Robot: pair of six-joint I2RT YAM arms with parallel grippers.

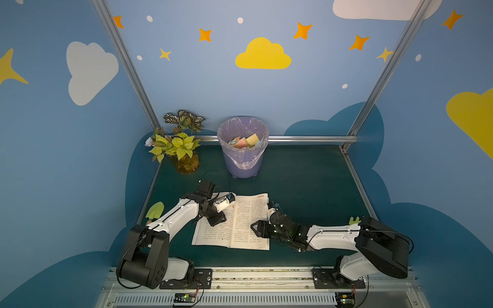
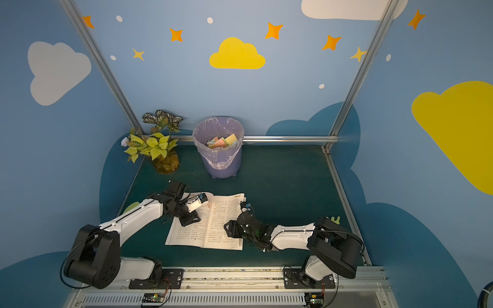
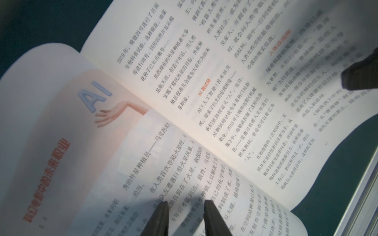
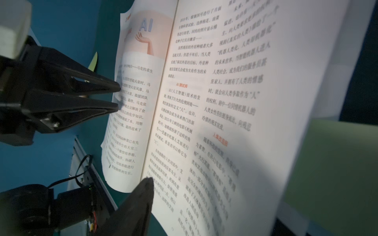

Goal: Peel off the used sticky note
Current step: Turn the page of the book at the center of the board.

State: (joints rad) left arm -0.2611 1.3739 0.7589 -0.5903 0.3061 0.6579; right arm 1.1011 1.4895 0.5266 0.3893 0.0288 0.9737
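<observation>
top views both show a plant (image 1: pixel 176 146) back left, then the left gripper (image 1: pixel 216 222) tips down on the left page of an open book (image 1: pixel 248 213), claw a narrow gap apart, nothing between. lined bin (image 1: pixel 241 162) behind the book holds coloured notes. right gripper (image 1: pixel 254 228) is over the right page, its claw open, cannot tell whether it is moving. sticky note (image 4: pixel 335 173): pale green blurred sheet just past the right page edge in the right wrist view.
</observation>
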